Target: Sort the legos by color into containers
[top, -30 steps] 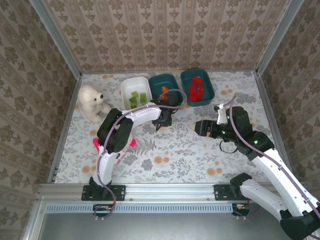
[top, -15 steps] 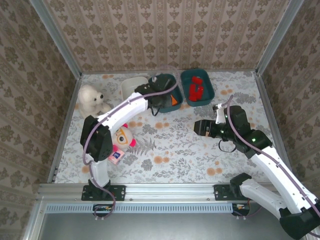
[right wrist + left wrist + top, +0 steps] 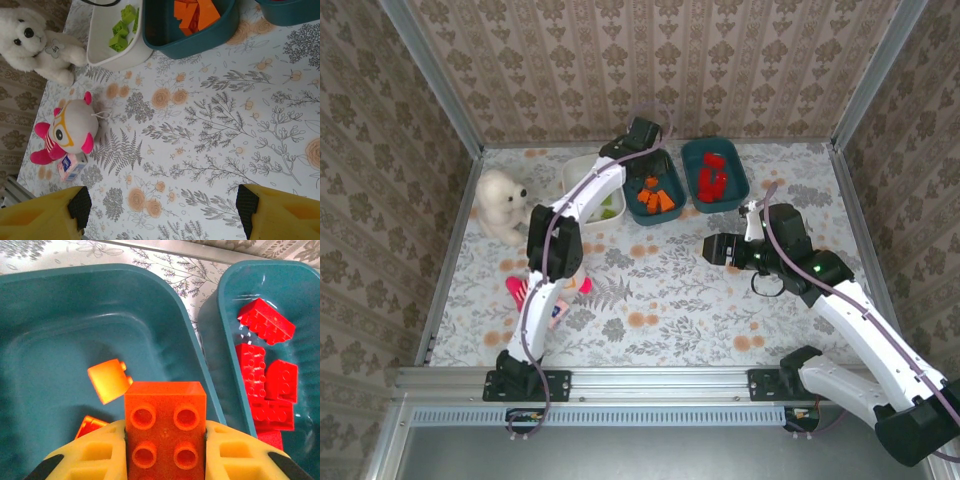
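left gripper (image 3: 165, 442) clamped, left arm (image 3: 588, 195) stretched forward | right gripper (image 3: 161, 206) spread wide, right arm (image 3: 858, 318) bent

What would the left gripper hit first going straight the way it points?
Its held orange brick would likely hit the floor of the middle teal tray, beside a loose orange brick; depth unclear.

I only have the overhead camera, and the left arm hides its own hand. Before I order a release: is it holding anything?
Observer: Yes. The left hand is shut on an orange brick, studs toward the wrist camera.
Operator: What lies ahead of it?
Observer: The inside of the middle tray, where a lighter orange brick lies.
Operator: And the other arm?
Observer: The right hand is open and holds nothing, above the patterned table.
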{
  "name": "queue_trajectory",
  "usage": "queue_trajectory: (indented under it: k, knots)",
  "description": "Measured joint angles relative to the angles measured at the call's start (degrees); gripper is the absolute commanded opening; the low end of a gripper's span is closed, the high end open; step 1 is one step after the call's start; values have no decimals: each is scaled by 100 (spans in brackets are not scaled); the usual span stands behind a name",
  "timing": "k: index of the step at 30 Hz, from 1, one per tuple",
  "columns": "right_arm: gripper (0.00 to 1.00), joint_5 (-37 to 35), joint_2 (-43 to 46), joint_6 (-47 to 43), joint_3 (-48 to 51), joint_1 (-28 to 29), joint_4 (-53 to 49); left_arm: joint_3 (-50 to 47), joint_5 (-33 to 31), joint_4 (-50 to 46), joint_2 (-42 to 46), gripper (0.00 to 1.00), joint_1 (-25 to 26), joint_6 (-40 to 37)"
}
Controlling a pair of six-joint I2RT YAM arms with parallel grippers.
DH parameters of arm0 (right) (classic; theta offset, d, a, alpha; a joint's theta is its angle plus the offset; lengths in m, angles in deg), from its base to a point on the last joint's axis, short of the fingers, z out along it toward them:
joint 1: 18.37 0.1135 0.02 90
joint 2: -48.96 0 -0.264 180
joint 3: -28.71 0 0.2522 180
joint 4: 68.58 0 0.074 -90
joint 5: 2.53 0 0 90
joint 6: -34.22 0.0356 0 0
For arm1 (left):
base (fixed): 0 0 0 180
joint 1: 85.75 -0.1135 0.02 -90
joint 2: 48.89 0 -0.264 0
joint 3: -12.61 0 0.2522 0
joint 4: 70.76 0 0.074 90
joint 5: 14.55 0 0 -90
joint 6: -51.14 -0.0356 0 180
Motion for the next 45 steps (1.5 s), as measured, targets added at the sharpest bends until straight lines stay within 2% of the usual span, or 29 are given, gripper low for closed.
queue_trajectory:
  k: [8, 15, 36, 41, 45]
  knots:
    - [79, -87, 146, 22, 2, -33, 0, 612, 739, 389, -787, 18, -175, 420]
    - [80, -109, 238, 22, 9, -120, -15, 656, 1045, 398, -946, 20, -175, 750]
    - [80, -105, 83, 17, 9, -195, -15, 518, 1440, 286, -951, 52, -249, 1224]
    - [80, -105, 83, 13, 4, -195, -15, 518, 1451, 280, -918, 53, -256, 1250]
    - [80, -107, 83, -33, -85, -195, -57, 356, 1377, 214, -636, 58, -286, 1244]
